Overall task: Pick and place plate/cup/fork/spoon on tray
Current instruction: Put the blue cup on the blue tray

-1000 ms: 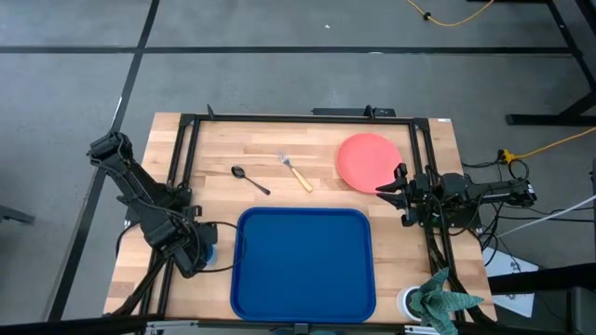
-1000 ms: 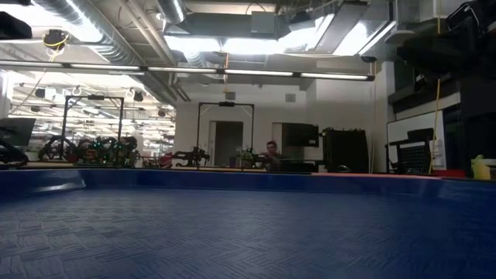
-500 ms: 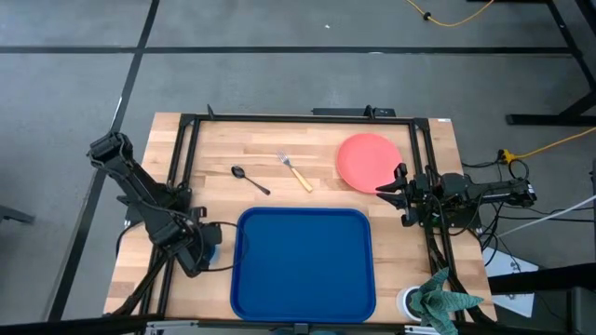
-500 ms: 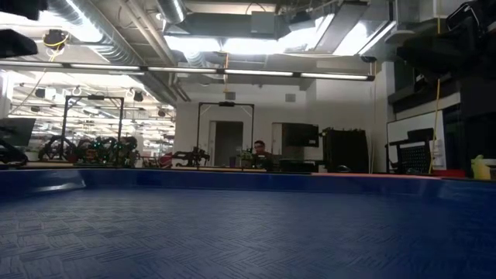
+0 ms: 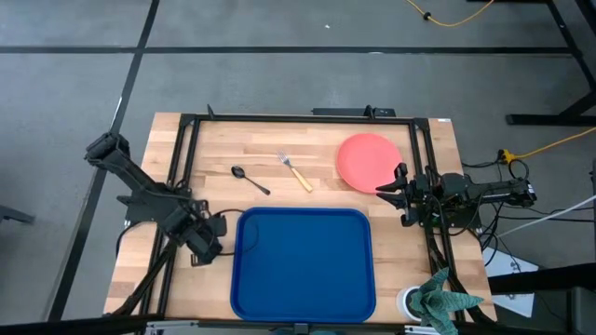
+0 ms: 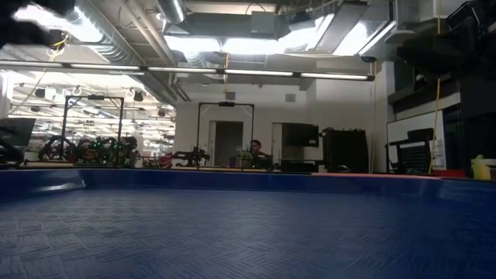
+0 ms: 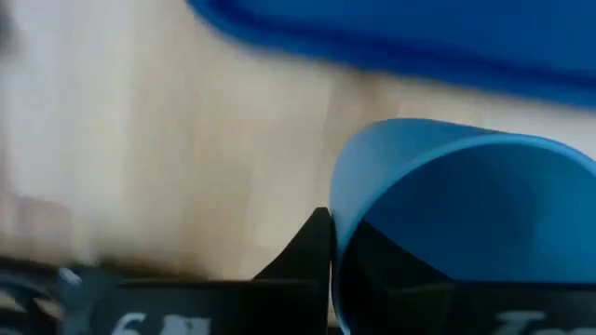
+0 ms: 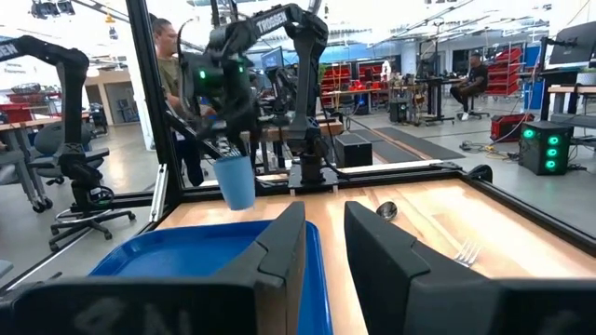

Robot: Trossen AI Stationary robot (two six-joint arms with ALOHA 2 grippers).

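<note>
Step in hand: cup transfer. My left gripper [image 8: 226, 116] is clamped on the small round light-blue cup [image 8: 235, 181], one finger [image 7: 312, 244] against the wall of the cup; in the right wrist view the cup hangs tilted, clear of the wood, just beside the left edge of the large dark-blue rectangular tray [image 5: 304, 263] with its raised rim. Next move, as I judge it: carry the cup over the rim, level it, set it down inside, then let go.

Right gripper [image 5: 391, 191]: waiting at the table's right side, fingers part open, holding nothing; it sits close to the edge of the round flat salmon-pink plate [image 5: 369, 160], contact not certain.

Tray: nothing in it yet.

Beyond the tray, on the bare wooden table [image 5: 270, 138]: small dark spoon [image 5: 249, 179] with an oval bowl; just beside it, slim fork [image 5: 297, 170] with silver tines and tan-orange handle. Both untouched.

Farthest: plate, at the table's right rear.
</note>
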